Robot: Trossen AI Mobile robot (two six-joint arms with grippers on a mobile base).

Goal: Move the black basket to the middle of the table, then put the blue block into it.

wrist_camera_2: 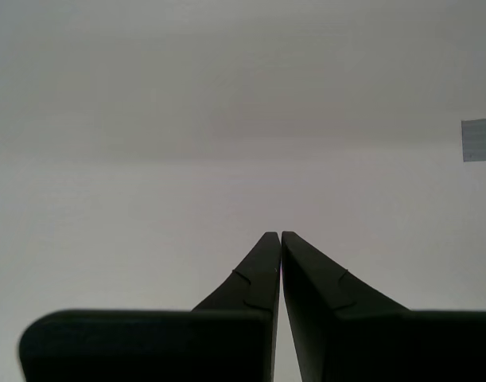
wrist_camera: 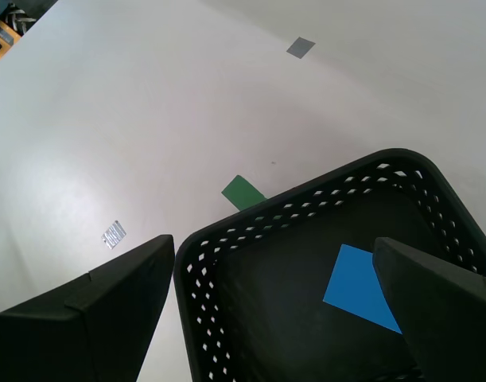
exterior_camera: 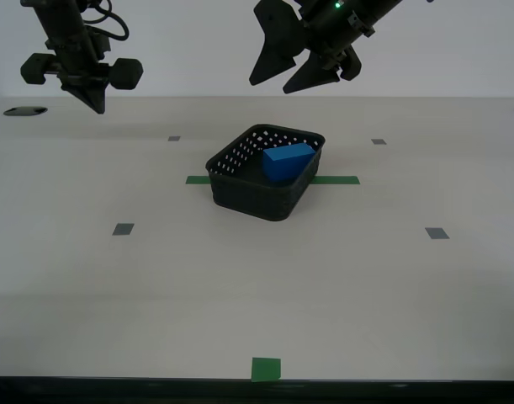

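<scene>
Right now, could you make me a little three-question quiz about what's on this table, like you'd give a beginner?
1. True or false: the blue block lies inside the black basket.
2. Which gripper is open: my first gripper or my second gripper?
3. Fill in: the basket sits across a strip of ____ tape on the table.

Key: 1 true; 2 my first gripper; 3 green.
</scene>
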